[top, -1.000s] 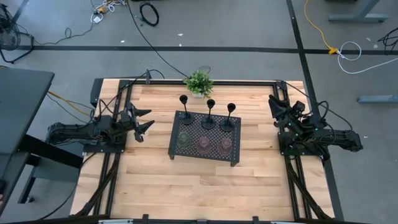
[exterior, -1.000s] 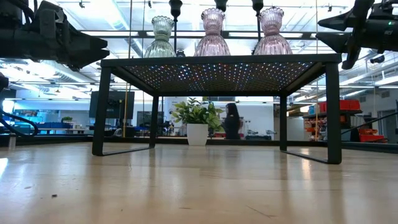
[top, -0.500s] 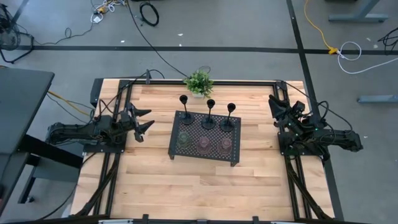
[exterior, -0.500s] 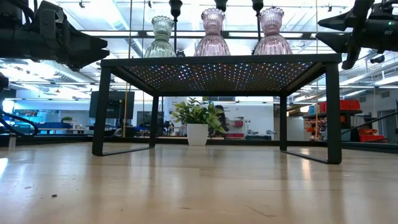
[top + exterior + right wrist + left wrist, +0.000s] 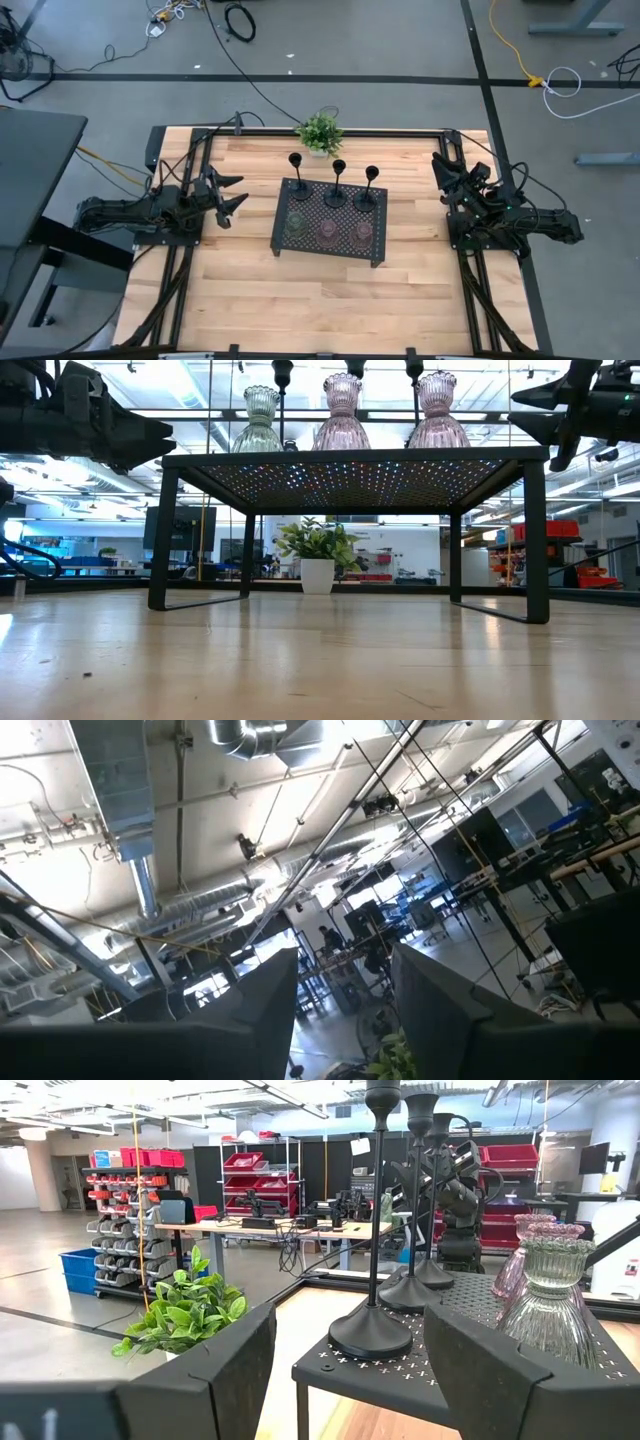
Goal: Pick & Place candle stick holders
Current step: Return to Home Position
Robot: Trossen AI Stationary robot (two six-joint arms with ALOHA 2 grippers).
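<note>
Three slim black stemmed holders (image 5: 338, 183) stand by their round bases on the far half of the black perforated tray (image 5: 283, 232). Three short glass cups, one greenish (image 5: 296, 224) and two pinkish (image 5: 345, 234), stand on its near half. In the low view the cups (image 5: 342, 412) stand on the tray top. My left gripper (image 5: 235, 195) is open and empty left of the tray; in its wrist view (image 5: 345, 1380) the nearest black holder (image 5: 373, 1230) stands ahead. My right gripper (image 5: 445, 172) is open and empty at the table's right edge, pointing toward the far side.
A small green potted plant (image 5: 319, 133) stands at the table's far edge behind the tray. The tray stands raised on legs (image 5: 160, 540). Bare wood lies along the table's near half (image 5: 320, 300). Black frame rails run along both sides (image 5: 480, 290).
</note>
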